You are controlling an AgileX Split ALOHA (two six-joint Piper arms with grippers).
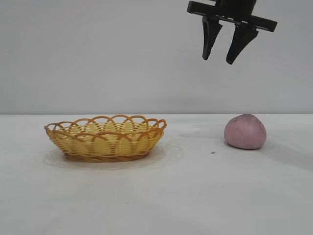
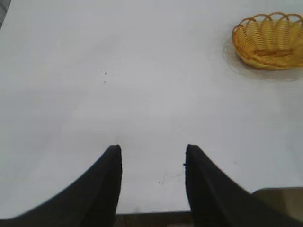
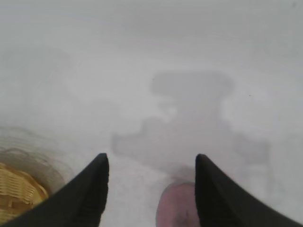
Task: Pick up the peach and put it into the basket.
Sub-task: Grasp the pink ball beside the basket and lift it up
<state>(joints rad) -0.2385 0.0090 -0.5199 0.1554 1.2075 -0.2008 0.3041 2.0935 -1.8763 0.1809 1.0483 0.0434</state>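
Approach step in hand: peach [image 1: 245,131] not yet grasped, resting on the white surface [image 1: 195,196], well apart from the basket [image 1: 106,137] and on the right arm's side of it. Basket holds nothing that can be seen.

Right end effector [image 1: 221,53] hangs high above the peach, a little toward the basket side of it, fingers pointing steeply down and spread, nothing between them. Right wrist view agrees: the peach [image 3: 176,205] shows low between the two dark fingers [image 3: 94,189], far below them, with the basket rim [image 3: 19,189] at the edge of the frame.

Left end effector [image 2: 152,156] is released and empty, angled down over bare surface, basket [image 2: 270,40] some way off from it; the arm does not show in the exterior view. Judged in motion.

Next move, as judged: straight descent onto the peach, shifted slightly away from the basket to centre it. Gap looks narrow against the peach's width, so widening before contact seems advisable. Rounded shape may roll if one finger touches first.
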